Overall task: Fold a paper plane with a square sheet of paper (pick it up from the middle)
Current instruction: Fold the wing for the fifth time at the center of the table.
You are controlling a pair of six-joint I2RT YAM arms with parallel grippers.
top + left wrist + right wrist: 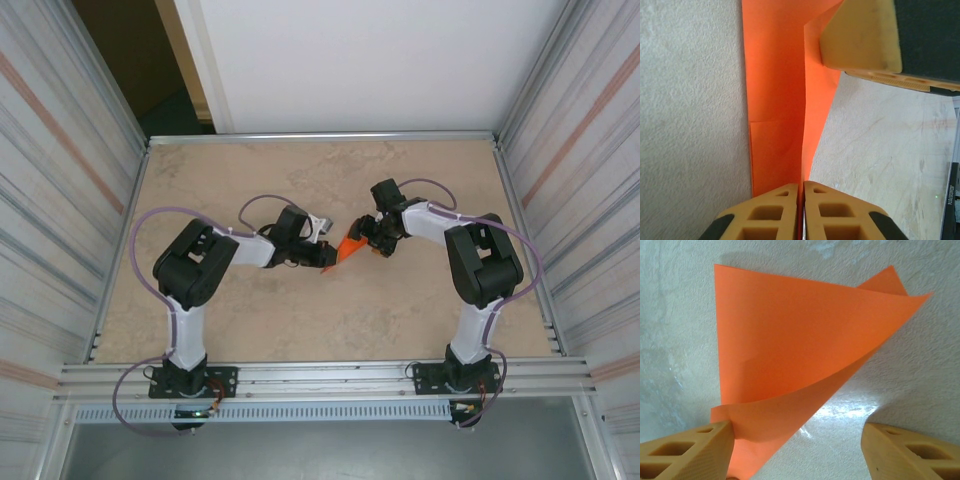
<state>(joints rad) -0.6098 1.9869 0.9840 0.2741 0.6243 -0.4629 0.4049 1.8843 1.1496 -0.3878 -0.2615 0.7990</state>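
We note the sheet at the middle of the table, between both grippers: left gripper just left of it, right gripper just right. One edge sits between the left fingers.

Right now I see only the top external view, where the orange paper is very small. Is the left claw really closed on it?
Observer: Yes. In the left wrist view the left claw is shut with the orange paper pinched between its fingers.
Operator: And the right claw?
Observer: The right claw is open; the paper touches just one finger.
Operator: Is the fold pressed flat?
Observer: No, in the right wrist view the upper layer curves loosely.
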